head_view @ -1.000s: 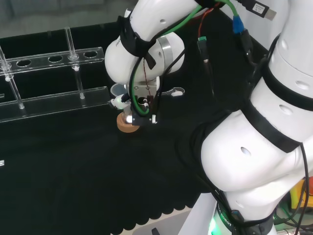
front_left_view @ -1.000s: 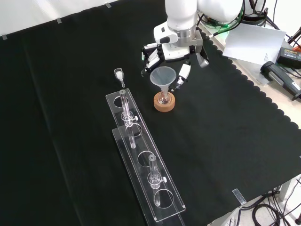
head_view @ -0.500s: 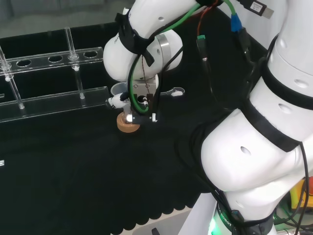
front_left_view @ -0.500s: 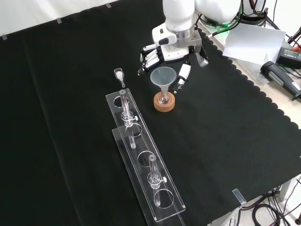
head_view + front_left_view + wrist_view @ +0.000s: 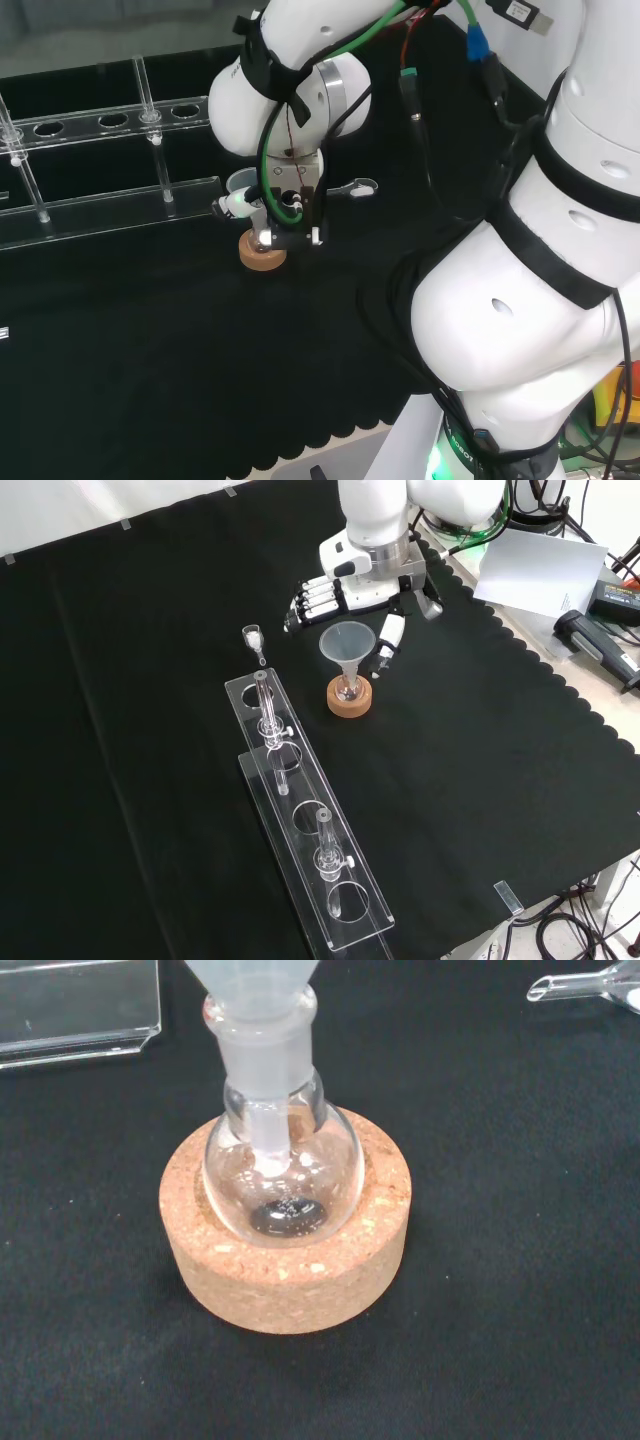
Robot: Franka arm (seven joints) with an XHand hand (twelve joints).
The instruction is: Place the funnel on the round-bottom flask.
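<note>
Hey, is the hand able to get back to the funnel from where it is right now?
Probably yes. The hand hangs open just behind the funnel, which sits in the round-bottom flask on its cork ring. Nothing stands between them.

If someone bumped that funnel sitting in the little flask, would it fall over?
Probably it would wobble: the funnel is wide on top, only its stem sits in the flask. The cork ring likely steadies the round bottom.
</note>
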